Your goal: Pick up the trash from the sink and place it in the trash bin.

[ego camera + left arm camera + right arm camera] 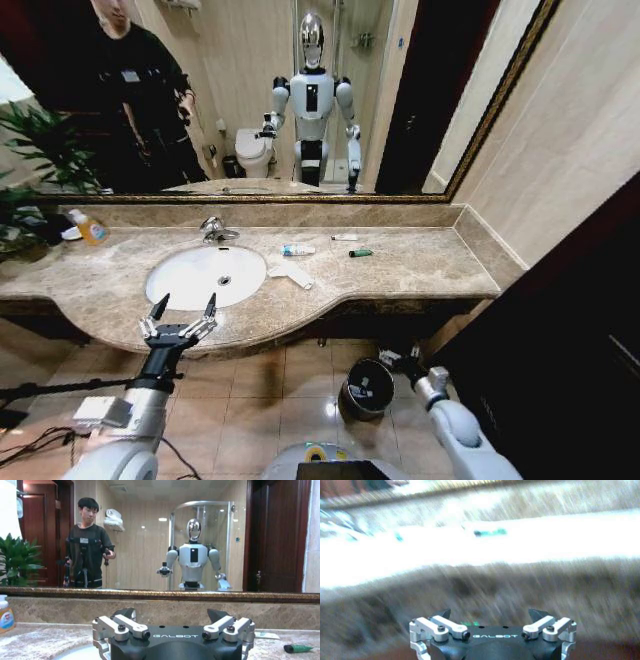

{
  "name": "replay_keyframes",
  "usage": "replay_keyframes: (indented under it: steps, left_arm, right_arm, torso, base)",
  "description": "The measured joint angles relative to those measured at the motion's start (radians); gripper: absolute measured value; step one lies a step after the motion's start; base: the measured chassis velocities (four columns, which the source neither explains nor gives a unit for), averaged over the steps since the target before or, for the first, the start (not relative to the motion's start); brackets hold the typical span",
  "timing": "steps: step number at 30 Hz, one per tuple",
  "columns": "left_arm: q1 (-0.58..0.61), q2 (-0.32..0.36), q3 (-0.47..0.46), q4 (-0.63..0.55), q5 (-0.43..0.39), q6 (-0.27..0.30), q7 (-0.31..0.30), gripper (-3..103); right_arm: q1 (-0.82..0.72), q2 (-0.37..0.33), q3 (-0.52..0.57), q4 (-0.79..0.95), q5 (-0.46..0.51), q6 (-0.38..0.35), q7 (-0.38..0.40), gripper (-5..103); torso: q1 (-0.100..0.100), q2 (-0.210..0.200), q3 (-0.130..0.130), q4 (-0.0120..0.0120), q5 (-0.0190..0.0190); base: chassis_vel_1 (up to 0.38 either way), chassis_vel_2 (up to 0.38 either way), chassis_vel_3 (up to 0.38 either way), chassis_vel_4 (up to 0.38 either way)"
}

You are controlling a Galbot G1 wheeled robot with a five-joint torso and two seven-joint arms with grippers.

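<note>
- The marble worktop (420, 262) ran along under the mirror (250, 100), its front edge bulging out around the basin.
- The sink (190, 275), a white oval, sat in the left half of the worktop, with the chrome faucet (213, 230) at its back rim.
- The left gripper (181, 316) hovered over the front edge of the worktop, just in front of the sink, fingers spread wide and holding nothing; the left wrist view showed the same released fingers (220, 619) pointing toward the mirror.
- The trash bin (367, 388), dark with a shiny rim, stood on the tiled floor below the front edge of the worktop, right of the sink.
- The right gripper (392, 358) hung low beside the bin's rim, under the worktop edge; in the right wrist view its fingers (538, 614) stood apart with nothing between them.
- A yellow-orange bottle (90, 229) stood near the back left corner of the worktop.
- The crumpled white tissue (290, 273) lay on the worktop touching the sink's right rim.
- The blue-and-white tube (297, 250) lay just behind the tissue, toward the back edge.
- A thin white stick (344, 238) rested near the back edge, right of the tube.
- The tiny green piece (360, 253) lay just in front of the stick, also seen in the left wrist view (298, 648).
</note>
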Motion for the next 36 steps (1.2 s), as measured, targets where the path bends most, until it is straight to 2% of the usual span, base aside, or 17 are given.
replay_keyframes:
  steps: [1, 6, 10, 11, 14, 21, 28, 36]
  left_arm:
    - [0.0, 0.0, 0.0, 0.0, 0.0, 0.0, 0.0, 100]
    - [0.0, 0.0, 0.0, 0.0, 0.0, 0.0, 0.0, 100]
    - [0.0, 0.0, 0.0, 0.0, 0.0, 0.0, 0.0, 100]
    - [0.0, 0.0, 0.0, 0.0, 0.0, 0.0, 0.0, 100]
    - [0.0, 0.0, 0.0, 0.0, 0.0, 0.0, 0.0, 100]
    - [0.0, 0.0, 0.0, 0.0, 0.0, 0.0, 0.0, 100]
    - [0.0, 0.0, 0.0, 0.0, 0.0, 0.0, 0.0, 100]
    - [0.0, 0.0, 0.0, 0.0, 0.0, 0.0, 0.0, 100]
  right_arm:
    - [-0.016, -0.007, 0.002, 0.066, 0.003, -0.009, 0.006, 100]
    - [0.0, -0.011, -0.008, 0.168, 0.011, -0.049, 0.04, 100]
    - [0.107, -0.025, -0.048, 0.223, 0.077, -0.186, 0.046, 100]
    - [0.107, -0.025, -0.048, 0.223, 0.077, -0.186, 0.046, 100]
    - [0.223, -0.045, -0.101, 0.172, 0.096, -0.242, 0.004, 100]
    - [0.423, -0.061, -0.236, 0.049, 0.096, -0.265, -0.019, 100]
    - [0.619, -0.031, -0.404, -0.109, 0.095, -0.289, -0.018, 100]
    - [0.763, 0.011, -0.522, -0.25, 0.094, -0.306, -0.019, 100]
  torso:
    - [0.0, 0.0, 0.0, 0.0001, 0.0]
    - [0.0, 0.0, 0.0, -0.0001, 0.0001]
    - [0.0, 0.0, 0.0, 0.0002, 0.0002]
    - [0.0, 0.0, 0.0, 0.0002, 0.0002]
    - [0.0, 0.0, 0.0, 0.0001, 0.0002]
    - [0.0, 0.0, 0.0, 0.0001, 0.0002]
    - [0.0, 0.0, 0.0, 0.0002, 0.0]
    - [0.0, 0.0, 0.0, 0.0003, 0.0]
  base:
    - [0.0, 0.0, 0.0, 0.0]
    - [0.0, 0.0, 0.0, 0.0]
    - [0.0, 0.0, 0.0, 0.0]
    - [0.0, 0.0, 0.0, 0.0]
    - [0.0, 0.0, 0.0, 0.0]
    - [0.0, 0.0, 0.0, 0.0]
    - [0.0, 0.0, 0.0, 0.0]
    - [0.0, 0.0, 0.0, 0.0]
